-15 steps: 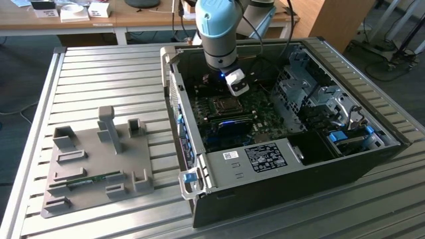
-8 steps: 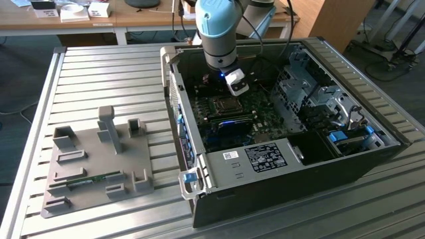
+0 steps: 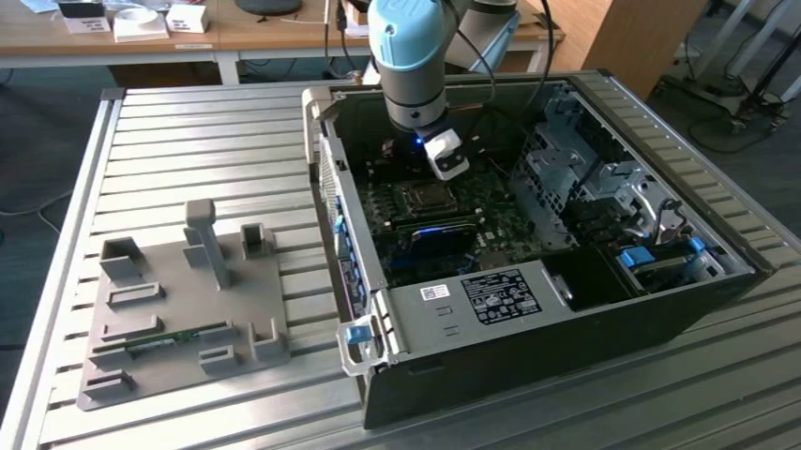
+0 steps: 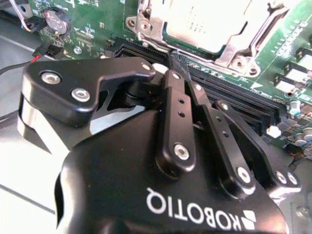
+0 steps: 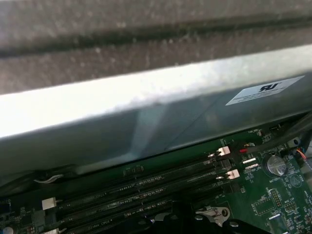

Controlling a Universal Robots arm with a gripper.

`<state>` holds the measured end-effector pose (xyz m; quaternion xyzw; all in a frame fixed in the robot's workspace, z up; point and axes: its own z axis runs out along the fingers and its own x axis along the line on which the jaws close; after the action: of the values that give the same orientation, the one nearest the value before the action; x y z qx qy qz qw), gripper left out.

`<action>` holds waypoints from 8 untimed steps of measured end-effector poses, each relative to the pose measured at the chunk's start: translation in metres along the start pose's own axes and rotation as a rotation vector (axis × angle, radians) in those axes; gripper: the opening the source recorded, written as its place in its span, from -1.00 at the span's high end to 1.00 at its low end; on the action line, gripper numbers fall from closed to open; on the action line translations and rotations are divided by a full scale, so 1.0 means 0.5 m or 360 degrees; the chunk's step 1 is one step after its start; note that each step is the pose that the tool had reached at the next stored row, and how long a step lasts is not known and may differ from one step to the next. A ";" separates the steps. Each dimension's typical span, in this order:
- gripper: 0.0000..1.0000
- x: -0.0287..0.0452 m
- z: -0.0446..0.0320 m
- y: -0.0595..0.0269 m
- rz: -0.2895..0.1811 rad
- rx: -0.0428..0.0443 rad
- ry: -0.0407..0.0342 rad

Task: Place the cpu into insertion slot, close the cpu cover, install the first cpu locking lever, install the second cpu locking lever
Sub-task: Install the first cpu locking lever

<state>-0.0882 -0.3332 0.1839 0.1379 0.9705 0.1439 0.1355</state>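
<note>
The cpu [image 4: 204, 22] shows its silvery top in the insertion slot [image 3: 426, 195] on the green motherboard [image 4: 97, 24]. The cpu cover [image 4: 233, 51] lies flat around it as a metal frame. A thin lever rod [image 4: 265, 30] runs along one side of the frame. My gripper [image 4: 168, 57] sits just off the socket's edge, over the black memory slots [image 4: 229, 92]. Its black fingers [image 4: 176, 109] converge to a narrow tip and look shut, with nothing seen between them. In the exterior view the arm [image 3: 411, 56] reaches down into the open computer case [image 3: 538, 281], just behind the socket.
The case's metal wall [image 5: 146, 112] rises close beside the memory slots [image 5: 146, 190], with a coin battery [image 5: 275, 165] nearby. Drive cages [image 3: 588, 178] fill the case's right side. A grey fixture plate [image 3: 188, 309] lies on the slatted table [image 3: 201, 141] at the exterior view's left.
</note>
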 end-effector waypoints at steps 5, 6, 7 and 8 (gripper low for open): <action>0.79 -0.001 -0.003 0.001 0.0000 0.0000 0.0000; 0.79 -0.001 -0.003 0.001 0.0000 0.0000 0.0000; 0.79 -0.001 -0.003 0.001 0.0000 0.0000 0.0000; 0.79 -0.001 -0.003 0.001 0.0000 0.0000 0.0000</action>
<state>-0.0882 -0.3332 0.1857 0.1379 0.9705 0.1440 0.1355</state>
